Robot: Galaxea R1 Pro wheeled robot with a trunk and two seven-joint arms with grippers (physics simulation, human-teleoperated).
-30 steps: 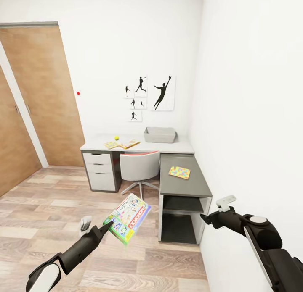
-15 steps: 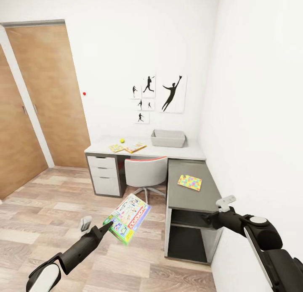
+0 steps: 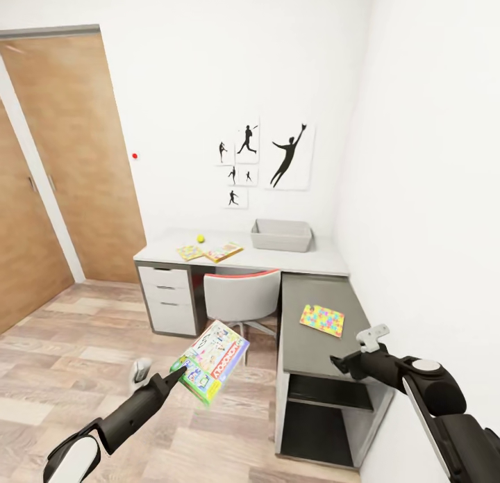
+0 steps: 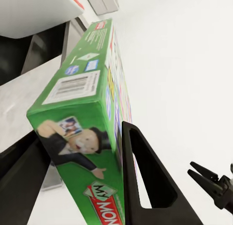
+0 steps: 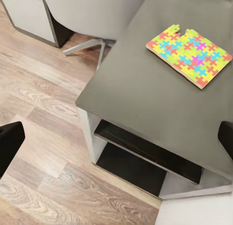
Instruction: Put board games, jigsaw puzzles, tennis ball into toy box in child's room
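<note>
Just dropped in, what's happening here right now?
The left gripper is shut on a green-edged board game, held in the air short of the table. The right gripper is open and empty above the dark corner section, near one jigsaw puzzle. The toy box looks empty; the tennis ball sits on the table.

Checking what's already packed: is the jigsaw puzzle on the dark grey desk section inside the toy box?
No, the jigsaw puzzle lies flat on the dark grey desk top, well apart from the toy box against the wall.
</note>
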